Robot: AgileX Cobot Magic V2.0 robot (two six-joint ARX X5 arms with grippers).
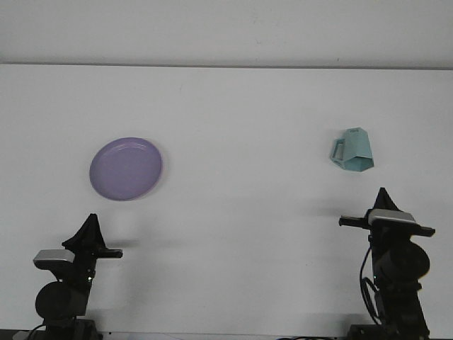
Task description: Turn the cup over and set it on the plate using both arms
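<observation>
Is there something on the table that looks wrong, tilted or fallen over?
Yes: the teal cup, on the right side of the white table, does not stand upright; it appears tipped over, its handle pointing left. The purple plate on the left lies flat and bare. Nothing looks spilled or broken.

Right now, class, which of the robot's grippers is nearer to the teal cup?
The right. The right gripper sits just below the teal cup, slightly to its right. The left gripper is far across the table, below the purple plate.
</observation>
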